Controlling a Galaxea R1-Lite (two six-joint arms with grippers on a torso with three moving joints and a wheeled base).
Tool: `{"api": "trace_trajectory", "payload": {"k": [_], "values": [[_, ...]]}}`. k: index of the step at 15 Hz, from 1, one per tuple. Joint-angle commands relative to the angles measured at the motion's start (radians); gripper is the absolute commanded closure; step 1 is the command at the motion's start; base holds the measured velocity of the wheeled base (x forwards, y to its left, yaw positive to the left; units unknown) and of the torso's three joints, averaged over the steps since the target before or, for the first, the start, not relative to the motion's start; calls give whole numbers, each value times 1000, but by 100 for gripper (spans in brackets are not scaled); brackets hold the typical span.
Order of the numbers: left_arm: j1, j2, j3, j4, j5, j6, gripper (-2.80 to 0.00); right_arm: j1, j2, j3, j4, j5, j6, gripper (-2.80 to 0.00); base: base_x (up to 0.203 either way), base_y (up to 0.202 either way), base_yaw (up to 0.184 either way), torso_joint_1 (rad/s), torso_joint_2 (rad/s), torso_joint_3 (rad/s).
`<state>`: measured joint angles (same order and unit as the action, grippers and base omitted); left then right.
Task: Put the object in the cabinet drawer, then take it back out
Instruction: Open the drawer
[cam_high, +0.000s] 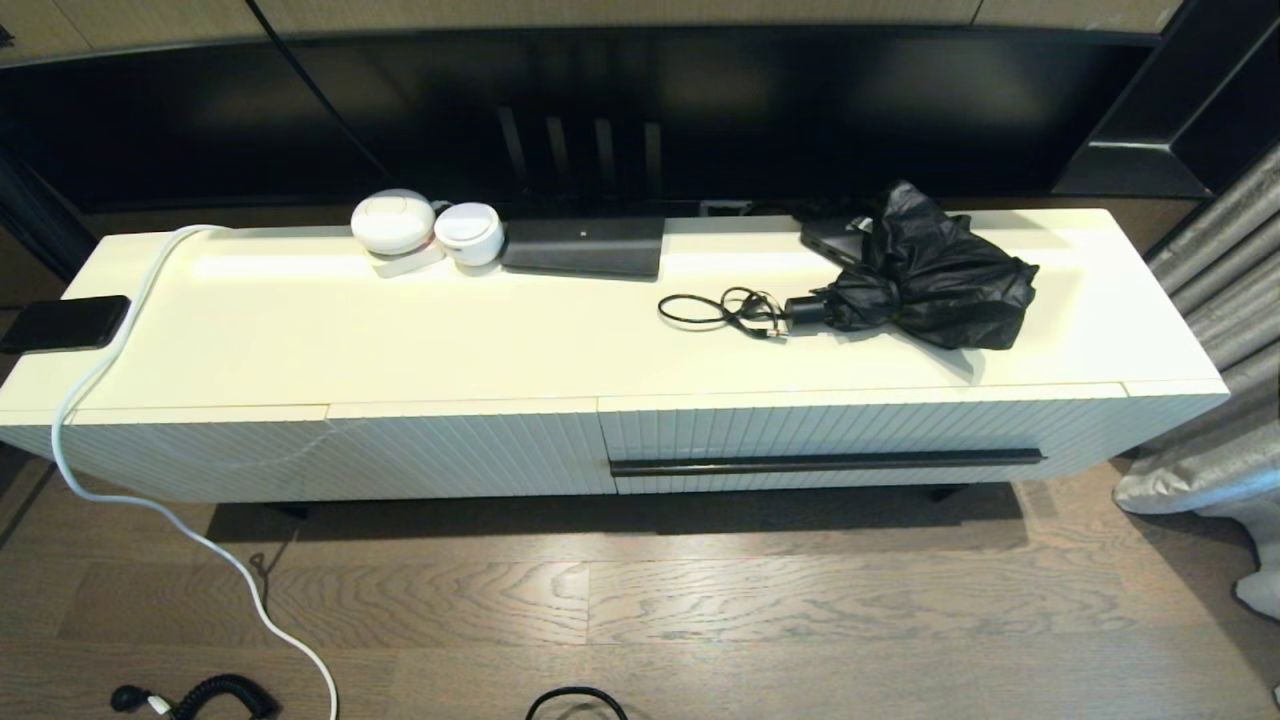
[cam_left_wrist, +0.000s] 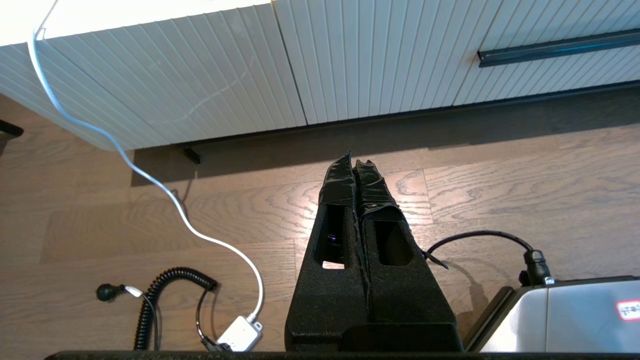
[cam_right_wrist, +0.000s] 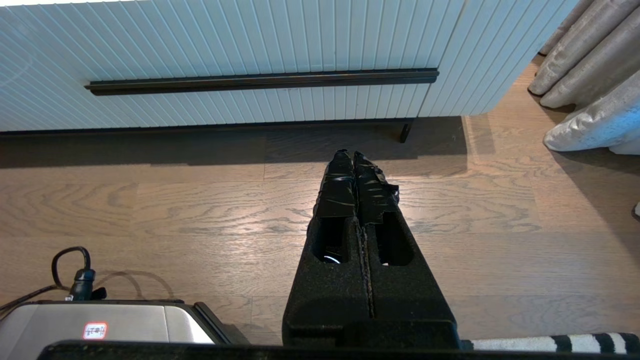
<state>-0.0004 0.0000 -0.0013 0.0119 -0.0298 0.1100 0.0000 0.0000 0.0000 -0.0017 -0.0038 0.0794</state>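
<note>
Clearly nothing has begun: the long white cabinet (cam_high: 300, 330) stands across my front, and the cabinet drawer (cam_high: 860, 440) on its right half is fully closed, so its black bar handle (cam_high: 828, 462) is what I judge I must pull first. On the cabinet top above that drawer lies the folded black umbrella (cam_high: 930, 270), probably the object meant, with its coiled strap (cam_high: 725, 312) toward the middle. My left gripper (cam_left_wrist: 354, 162) and right gripper (cam_right_wrist: 353, 156) hang low over the wooden floor (cam_high: 640, 620), fingers pressed together, holding nothing.
</note>
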Motion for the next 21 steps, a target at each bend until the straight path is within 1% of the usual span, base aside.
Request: {"api": "trace_trajectory", "payload": {"k": [1, 12, 17, 18, 21], "values": [[0, 0, 1, 0, 1, 0, 0, 0, 0, 0, 0, -1, -1, 0, 0, 0, 0, 0, 0, 0], [0, 0, 1, 0, -1, 0, 0, 0, 0, 0, 0, -1, 5, 0, 0, 0, 0, 0, 0, 0], [-1, 0, 1, 0, -1, -1, 0, 0, -2, -4, 11, -4, -11, 0, 0, 0, 0, 0, 0, 0], [-1, 0, 1, 0, -1, 0, 0, 0, -2, -27, 32, -4, -13, 0, 0, 0, 0, 0, 0, 0], [-1, 0, 1, 0, -1, -1, 0, 0, 60, -195, 177, 12, -17, 0, 0, 0, 0, 0, 0, 0]]}}
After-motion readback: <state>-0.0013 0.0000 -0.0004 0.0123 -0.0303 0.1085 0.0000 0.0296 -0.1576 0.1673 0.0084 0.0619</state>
